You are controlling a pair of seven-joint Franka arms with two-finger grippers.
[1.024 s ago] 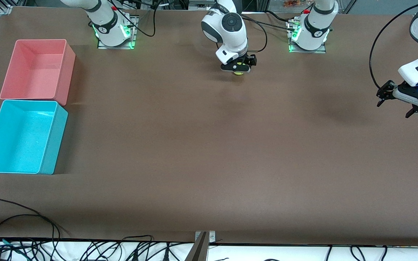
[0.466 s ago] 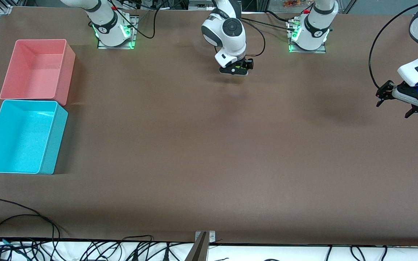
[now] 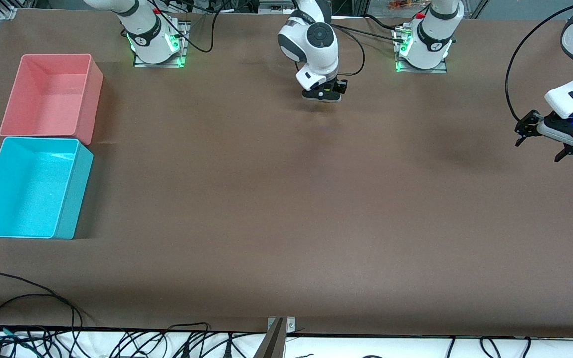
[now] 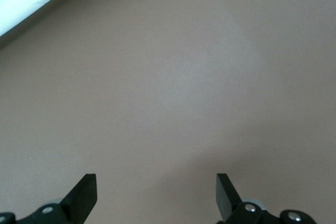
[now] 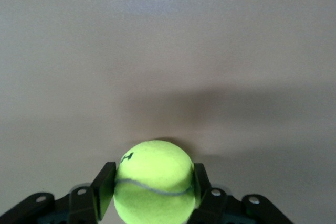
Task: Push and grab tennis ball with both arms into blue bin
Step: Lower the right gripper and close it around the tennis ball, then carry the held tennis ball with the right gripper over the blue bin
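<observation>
One tennis ball (image 5: 153,179) sits clamped between our right gripper (image 3: 322,95) fingers, over the table between the arm bases. Our left gripper (image 3: 547,139) waits spread wide and empty at its end. The blue bin (image 3: 75,191) lies well apart; a shallow pinch could let the ball slip mid-carry.

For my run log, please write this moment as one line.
right gripper: shut on tennis ball | left gripper: open, waiting | blue bin: empty
</observation>
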